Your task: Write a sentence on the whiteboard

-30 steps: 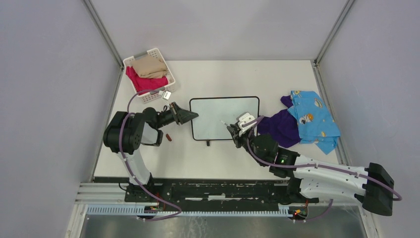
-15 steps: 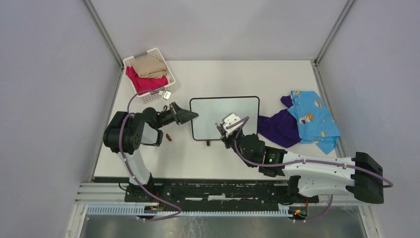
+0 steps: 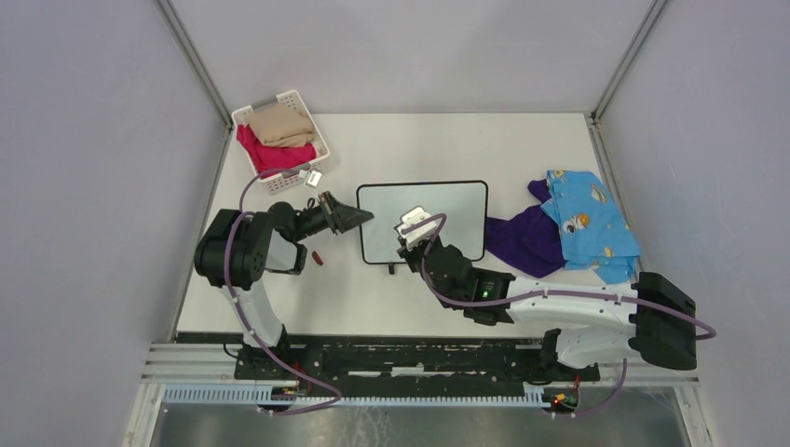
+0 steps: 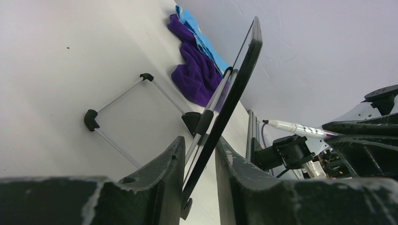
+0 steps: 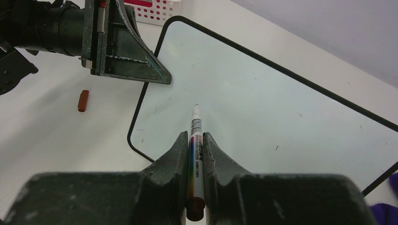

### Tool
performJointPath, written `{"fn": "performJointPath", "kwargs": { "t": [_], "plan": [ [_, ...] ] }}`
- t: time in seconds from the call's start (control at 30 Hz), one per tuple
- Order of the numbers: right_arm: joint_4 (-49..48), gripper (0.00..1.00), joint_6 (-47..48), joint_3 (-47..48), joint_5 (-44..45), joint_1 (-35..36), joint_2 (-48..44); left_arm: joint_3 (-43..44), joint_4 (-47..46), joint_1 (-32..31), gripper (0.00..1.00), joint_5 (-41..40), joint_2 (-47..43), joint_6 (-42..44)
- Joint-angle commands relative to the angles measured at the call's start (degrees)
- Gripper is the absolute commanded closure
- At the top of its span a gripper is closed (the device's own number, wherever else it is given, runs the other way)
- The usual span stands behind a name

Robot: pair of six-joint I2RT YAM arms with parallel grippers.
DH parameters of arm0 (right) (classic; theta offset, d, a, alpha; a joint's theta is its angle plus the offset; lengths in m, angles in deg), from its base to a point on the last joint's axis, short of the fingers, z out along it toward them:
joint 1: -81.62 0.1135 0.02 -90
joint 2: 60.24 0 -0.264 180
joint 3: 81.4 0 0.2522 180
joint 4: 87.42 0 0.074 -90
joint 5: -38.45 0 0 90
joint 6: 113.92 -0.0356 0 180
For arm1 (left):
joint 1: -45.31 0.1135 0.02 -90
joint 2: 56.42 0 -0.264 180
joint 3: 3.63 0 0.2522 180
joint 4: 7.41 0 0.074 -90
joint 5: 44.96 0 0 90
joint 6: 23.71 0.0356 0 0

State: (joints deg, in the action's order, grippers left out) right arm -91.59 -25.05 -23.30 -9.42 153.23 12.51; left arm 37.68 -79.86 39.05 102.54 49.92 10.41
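The whiteboard (image 3: 447, 209) sits mid-table, its surface bare except for small specks (image 5: 263, 108). My left gripper (image 3: 359, 217) is part open at its left edge; in the left wrist view the black frame (image 4: 239, 79) runs edge-on between the fingers (image 4: 199, 143). Over the board's left part, my right gripper (image 3: 407, 240) is shut on a white marker (image 5: 196, 136), tip pointing at the board. I cannot tell whether the tip touches the surface. The left gripper's fingers (image 5: 141, 70) show at the board's left edge in the right wrist view.
A small red-brown cap (image 3: 318, 258) lies on the table left of the board. A white slatted basket (image 3: 320, 137) with tan and pink cloth stands at the back left. Purple cloth (image 3: 526, 240) and blue patterned cloth (image 3: 587, 223) lie right of the board.
My right arm has carried the marker leftward, from the board's middle to its left part. The left gripper has stayed at the board's edge.
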Motion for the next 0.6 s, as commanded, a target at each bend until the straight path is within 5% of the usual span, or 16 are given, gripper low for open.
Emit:
{"fn": "performJointPath", "kwargs": {
  "t": [0.0, 0.57],
  "plan": [
    [-0.3, 1.0, -1.6, 2.1, 2.3, 0.3, 0.5, 0.0, -10.4, -0.2, 0.61, 0.4, -0.5, -4.5],
    [-5.9, 1.0, -1.2, 4.3, 3.1, 0.2, 5.1, 0.2, -13.3, -0.1, 0.68, 0.5, 0.4, -6.6]
  ]
}}
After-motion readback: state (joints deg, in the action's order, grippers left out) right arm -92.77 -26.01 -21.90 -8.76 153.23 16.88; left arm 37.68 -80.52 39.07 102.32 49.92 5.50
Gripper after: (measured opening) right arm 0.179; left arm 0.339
